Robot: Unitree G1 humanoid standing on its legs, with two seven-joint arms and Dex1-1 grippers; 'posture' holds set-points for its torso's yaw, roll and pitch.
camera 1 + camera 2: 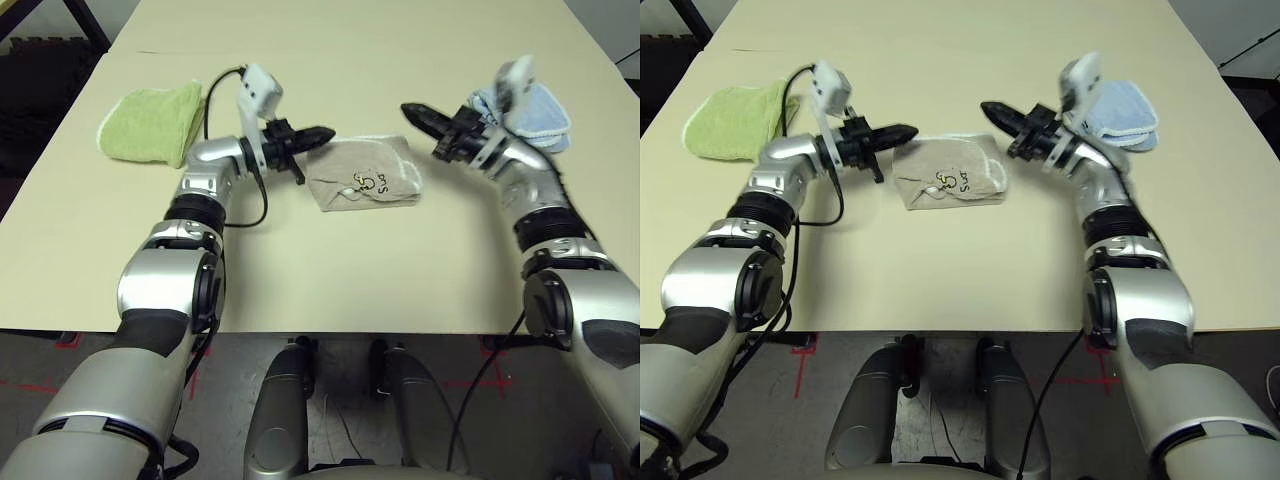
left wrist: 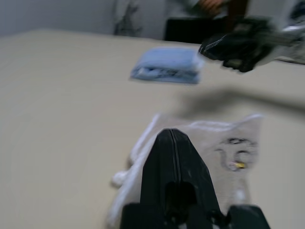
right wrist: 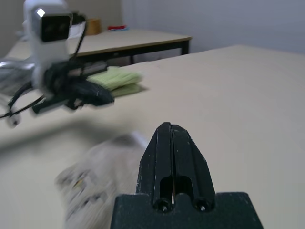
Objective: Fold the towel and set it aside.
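I'm hovering both tools pressed together and empty, left tool (image 1: pixel 318 134) and right tool (image 1: pixel 415 113) flanking the towel (image 1: pixel 363 172) lying folded mid-tabletop (image 1: pixel 330 280), so I'm judging folding done and next needing one tool spread to pinch an edge and carry it aside.

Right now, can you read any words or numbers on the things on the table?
Dark handwriting on the beige towel: too small and upside down to read for sure.
Small white label on that towel: too small to read.
Green towel and blue towel: no writing visible.
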